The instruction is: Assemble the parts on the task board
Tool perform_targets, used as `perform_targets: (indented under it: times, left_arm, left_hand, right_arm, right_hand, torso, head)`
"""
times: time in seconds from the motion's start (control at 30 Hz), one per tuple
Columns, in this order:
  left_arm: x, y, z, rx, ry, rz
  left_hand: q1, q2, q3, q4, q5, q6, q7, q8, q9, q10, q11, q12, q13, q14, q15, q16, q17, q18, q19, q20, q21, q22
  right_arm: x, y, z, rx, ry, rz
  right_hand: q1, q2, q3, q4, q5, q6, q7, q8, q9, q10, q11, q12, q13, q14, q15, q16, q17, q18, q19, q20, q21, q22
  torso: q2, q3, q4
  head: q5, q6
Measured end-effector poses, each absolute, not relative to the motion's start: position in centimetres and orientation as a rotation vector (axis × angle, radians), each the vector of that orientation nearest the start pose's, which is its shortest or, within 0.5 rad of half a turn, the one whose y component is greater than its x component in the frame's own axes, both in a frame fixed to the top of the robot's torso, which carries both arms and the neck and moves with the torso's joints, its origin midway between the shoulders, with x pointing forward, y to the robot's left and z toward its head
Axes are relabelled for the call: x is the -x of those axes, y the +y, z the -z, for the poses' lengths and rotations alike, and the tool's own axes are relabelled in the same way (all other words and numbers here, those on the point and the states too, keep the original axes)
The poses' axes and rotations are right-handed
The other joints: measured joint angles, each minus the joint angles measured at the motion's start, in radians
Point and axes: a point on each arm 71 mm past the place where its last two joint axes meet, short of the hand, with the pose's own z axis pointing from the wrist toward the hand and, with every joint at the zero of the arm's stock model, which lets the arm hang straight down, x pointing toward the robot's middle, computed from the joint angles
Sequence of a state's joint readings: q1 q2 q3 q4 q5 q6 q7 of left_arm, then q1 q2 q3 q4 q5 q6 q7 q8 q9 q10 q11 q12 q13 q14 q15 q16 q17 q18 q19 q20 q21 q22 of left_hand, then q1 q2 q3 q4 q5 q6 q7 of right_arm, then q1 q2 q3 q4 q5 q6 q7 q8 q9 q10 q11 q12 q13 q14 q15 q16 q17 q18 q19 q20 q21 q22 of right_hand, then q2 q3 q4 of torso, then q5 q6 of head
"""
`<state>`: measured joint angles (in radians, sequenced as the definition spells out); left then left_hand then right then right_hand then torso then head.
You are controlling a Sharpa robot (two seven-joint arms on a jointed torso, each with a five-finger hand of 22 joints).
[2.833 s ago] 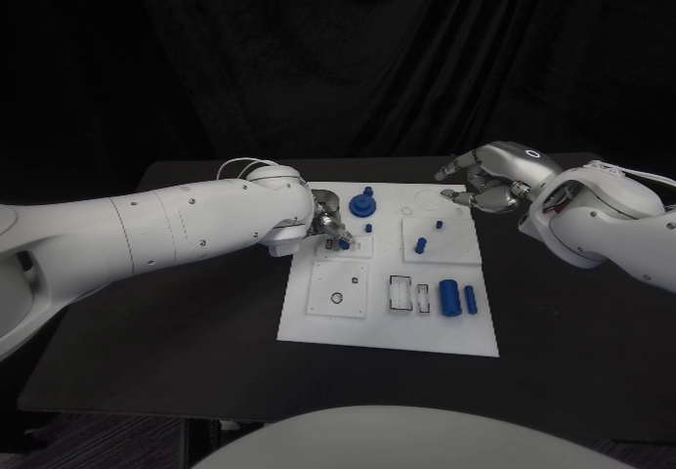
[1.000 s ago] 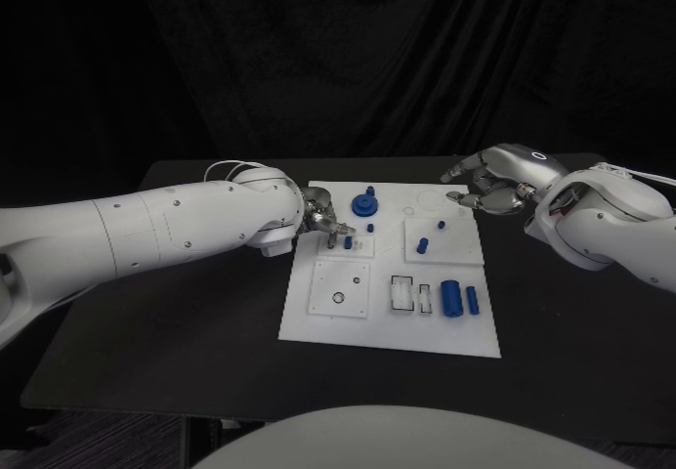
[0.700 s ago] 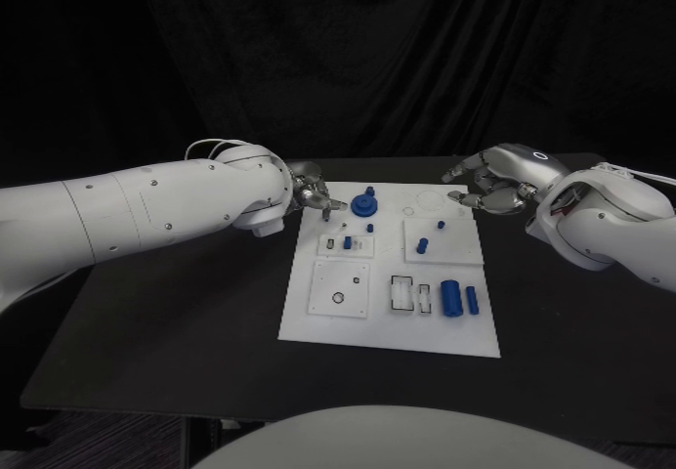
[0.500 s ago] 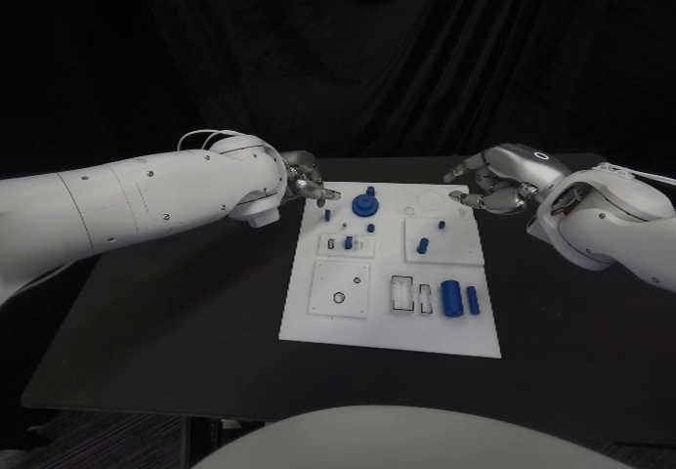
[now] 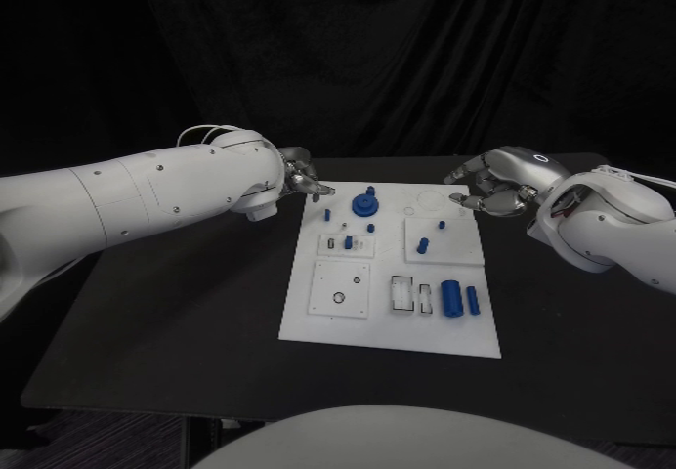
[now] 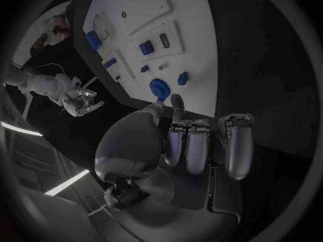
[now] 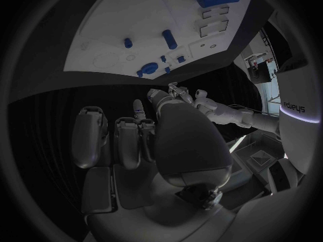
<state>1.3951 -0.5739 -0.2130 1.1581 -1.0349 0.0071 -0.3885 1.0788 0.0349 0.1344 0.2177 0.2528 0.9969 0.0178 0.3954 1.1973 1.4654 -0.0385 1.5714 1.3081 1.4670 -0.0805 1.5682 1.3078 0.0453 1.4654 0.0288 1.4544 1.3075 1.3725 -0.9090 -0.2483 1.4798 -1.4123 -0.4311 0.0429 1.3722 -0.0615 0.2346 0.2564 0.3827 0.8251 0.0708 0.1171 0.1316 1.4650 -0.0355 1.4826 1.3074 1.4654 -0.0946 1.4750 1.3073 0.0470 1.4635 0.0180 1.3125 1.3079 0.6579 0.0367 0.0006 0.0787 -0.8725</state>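
The white task board [image 5: 321, 322] lies mid-table. At its far end stands a round blue part with a peg [image 5: 365, 204], with small blue pegs [image 5: 347, 240] nearby. A thick blue cylinder [image 5: 449, 297] and a thinner one [image 5: 471, 300] lie at the board's right. My left hand [image 5: 300, 181] hovers off the board's far left corner, its fingers loosely bent and apart, holding nothing. My right hand [image 5: 493, 186] hangs beyond the far right corner, also empty. The left wrist view shows the board [image 6: 155, 16] and the round part [image 6: 159, 87] past the fingers [image 6: 198, 145].
Black tabletop [image 5: 184, 322] surrounds the board on all sides. Raised white sub-plates [image 5: 340, 289] with holes and slots sit on the board. In the right wrist view the board [image 7: 134, 27] lies ahead, with my left hand [image 7: 202, 105] across from it.
My left hand has lifted off the small plate on the board's left, leaving a blue peg standing there, and drawn back toward the far left corner. The right hand has stayed put.
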Motion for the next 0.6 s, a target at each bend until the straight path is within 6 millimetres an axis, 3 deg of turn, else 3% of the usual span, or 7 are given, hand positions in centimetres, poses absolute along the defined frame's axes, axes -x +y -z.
perform_targets:
  times: [0.6]
  left_arm:
    - [-56.3, 18.8, 21.1, 0.167, 2.170, 0.350]
  left_hand:
    - [0.004, 0.004, -0.007, 0.007, -0.016, -0.030, 0.009, -0.005, 0.009, 0.000, 0.000, 0.000, 0.000, 0.000, 0.000, 0.000, 0.000, 0.000, -0.004, 0.004, -0.004, 0.000]
  right_arm:
    - [-49.1, -24.4, 16.8, 0.249, 1.568, -0.612]
  right_hand:
    - [0.000, 0.000, 0.000, 0.000, 0.000, 0.000, 0.000, 0.000, 0.000, 0.000, 0.000, 0.000, 0.000, 0.000, 0.000, 0.000, 0.000, 0.000, 0.000, 0.000, 0.000, 0.000]
  torso:
    - [0.001, -0.0012, -0.0016]
  head:
    - [-0.001, 0.000]
